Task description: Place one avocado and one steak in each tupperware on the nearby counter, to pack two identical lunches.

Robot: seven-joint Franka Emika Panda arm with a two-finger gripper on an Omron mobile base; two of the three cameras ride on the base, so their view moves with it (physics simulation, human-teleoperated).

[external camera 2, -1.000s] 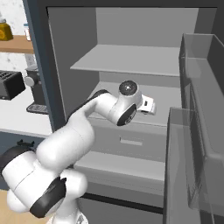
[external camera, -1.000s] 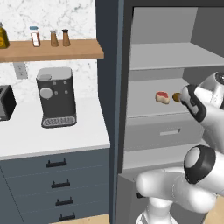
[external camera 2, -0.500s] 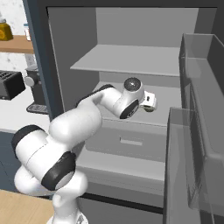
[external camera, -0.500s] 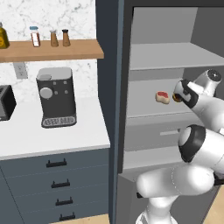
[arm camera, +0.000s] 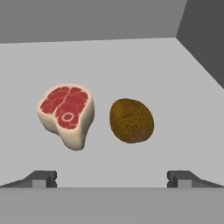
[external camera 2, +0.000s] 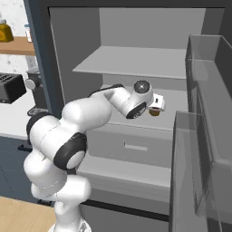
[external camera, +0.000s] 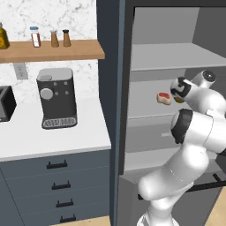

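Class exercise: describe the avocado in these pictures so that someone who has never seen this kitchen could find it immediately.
Look in the open fridge, on the middle shelf where the end effector points. Two foods lie there side by side, apart. The avocado is the brown, rounded, speckled one; its neighbour, the steak, is red with a pale rim.

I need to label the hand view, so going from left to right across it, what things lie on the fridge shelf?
steak → avocado, lying apart on the grey shelf, beyond the open gripper.
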